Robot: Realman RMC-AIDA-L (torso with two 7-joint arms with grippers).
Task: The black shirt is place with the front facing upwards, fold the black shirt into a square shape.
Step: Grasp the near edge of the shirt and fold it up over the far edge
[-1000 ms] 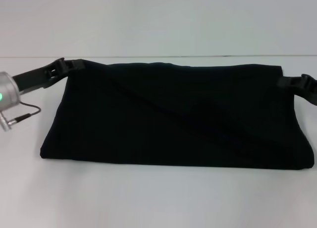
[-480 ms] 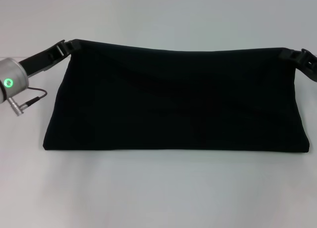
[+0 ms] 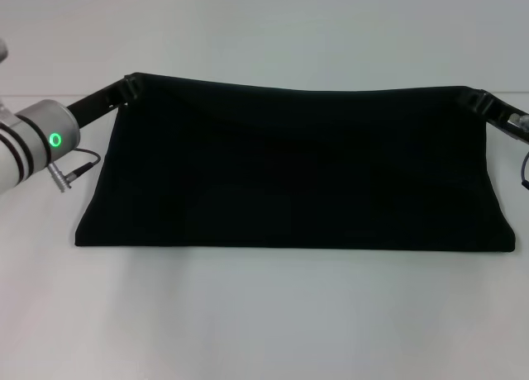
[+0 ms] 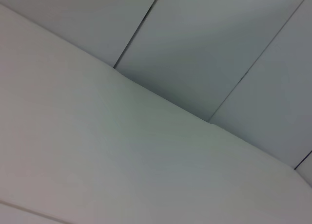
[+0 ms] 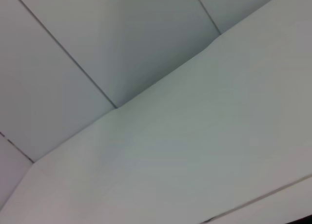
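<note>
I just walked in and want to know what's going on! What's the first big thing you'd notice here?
A big black shirt fills the middle of the white table, its top edge held up and stretched wide. The left gripper pinches one top corner and the right gripper pinches the other, while the bottom edge rests on the table. A green ring light glows on the left arm.
</note>
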